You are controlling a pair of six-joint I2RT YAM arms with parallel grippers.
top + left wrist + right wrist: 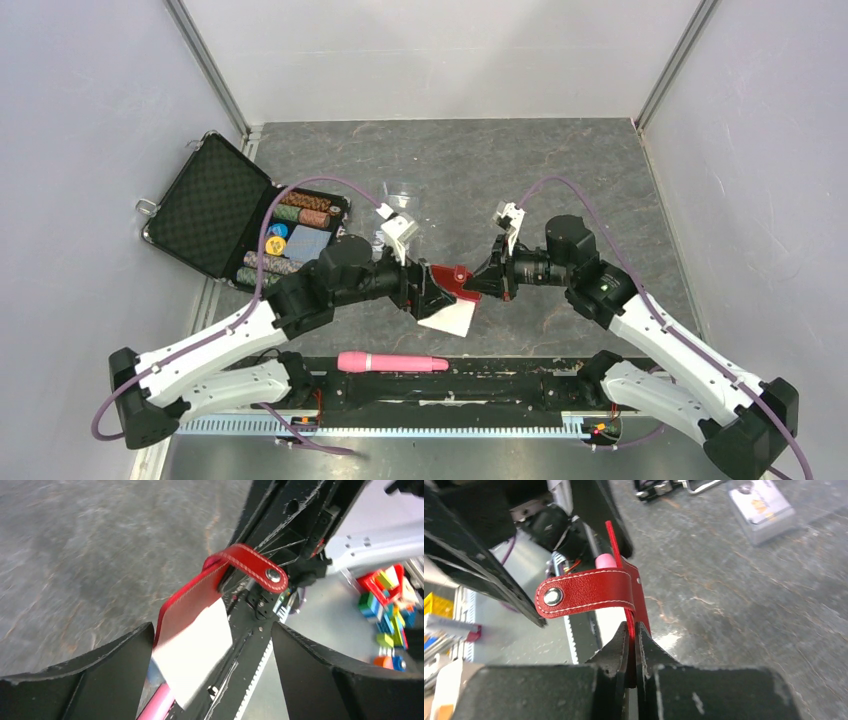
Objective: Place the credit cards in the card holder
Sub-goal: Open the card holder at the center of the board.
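A pink cylinder [390,362] lies on the near rail. Just beyond it, over the counter [560,180], sits the card holder [452,278]. It is glossy red with white stitching, its snap tab curled over to show a metal stud, and a white flat panel lies against its lower side. The right claw [633,630] is clamped on its edge. The left claw [212,630] stands wide apart around it. Farther left, a black chip briefcase [215,205] lies open.

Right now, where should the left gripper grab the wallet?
Grip the flat red panel, not the snap tab. The left gripper comes at the card holder's free end, opposite the right gripper's pinch; the thin panel sits between its open fingers.
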